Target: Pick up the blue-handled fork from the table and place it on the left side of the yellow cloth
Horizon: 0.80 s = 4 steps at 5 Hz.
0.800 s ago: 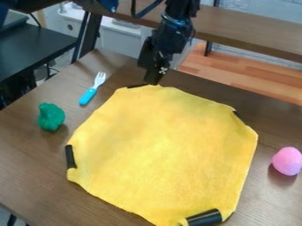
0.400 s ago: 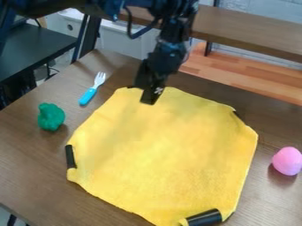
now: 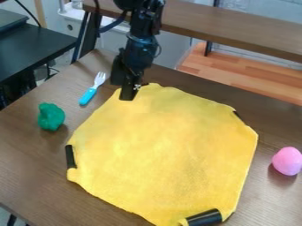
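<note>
The black gripper [image 3: 126, 98] hangs at the upper left edge of a yellow cloth [image 3: 165, 150], over the cloth's top corner. The cloth lies spread on the brown table, its corners folded or taped with black strips. Left of the gripper lies a fork [image 3: 92, 89] with a blue handle and pale tines. Farther left and lower sits a green pepper-like object [image 3: 50, 117]. A pink egg-shaped object [image 3: 287, 161] rests to the right of the cloth. Whether the gripper touches the cloth is unclear.
The brown table [image 3: 29, 163] runs around the cloth. A black table [image 3: 35, 48] stands at the upper left, beside the work table. Behind the arm runs a long brown shelf or bench [image 3: 247, 37], with a lighter wooden surface [image 3: 236, 75] below it.
The gripper first came down and forward over the cloth, then shifted left towards the fork and slightly back. The cloth, fork, green object and pink object stayed where they were.
</note>
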Tool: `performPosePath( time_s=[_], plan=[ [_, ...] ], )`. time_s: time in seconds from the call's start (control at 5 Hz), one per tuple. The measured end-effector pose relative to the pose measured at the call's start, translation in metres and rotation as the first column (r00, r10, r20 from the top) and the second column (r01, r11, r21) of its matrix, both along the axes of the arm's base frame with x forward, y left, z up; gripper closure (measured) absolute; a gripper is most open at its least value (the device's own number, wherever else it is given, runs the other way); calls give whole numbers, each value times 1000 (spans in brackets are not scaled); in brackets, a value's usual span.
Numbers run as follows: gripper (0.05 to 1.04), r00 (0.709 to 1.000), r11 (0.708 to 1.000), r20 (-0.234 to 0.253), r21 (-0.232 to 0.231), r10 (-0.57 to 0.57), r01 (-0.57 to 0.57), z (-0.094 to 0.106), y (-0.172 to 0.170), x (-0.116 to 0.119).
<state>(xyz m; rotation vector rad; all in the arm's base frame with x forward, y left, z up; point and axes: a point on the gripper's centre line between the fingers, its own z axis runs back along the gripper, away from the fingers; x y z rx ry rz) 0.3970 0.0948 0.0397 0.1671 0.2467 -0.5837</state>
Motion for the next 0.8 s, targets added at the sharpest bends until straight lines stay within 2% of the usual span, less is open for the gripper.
performPosePath(
  time_s=[0.2, 0.4, 0.6, 0.8],
  plan=[
    [83, 976, 981, 110, 11, 189, -192, 7, 17, -9],
    [83, 873, 910, 261, -86, 413, -405, 11, 35, -14],
    [83, 742, 813, 336, -203, 581, -545, 12, 61, -16],
    [83, 702, 789, 360, -288, 615, -543, 20, 74, -10]
  ],
)
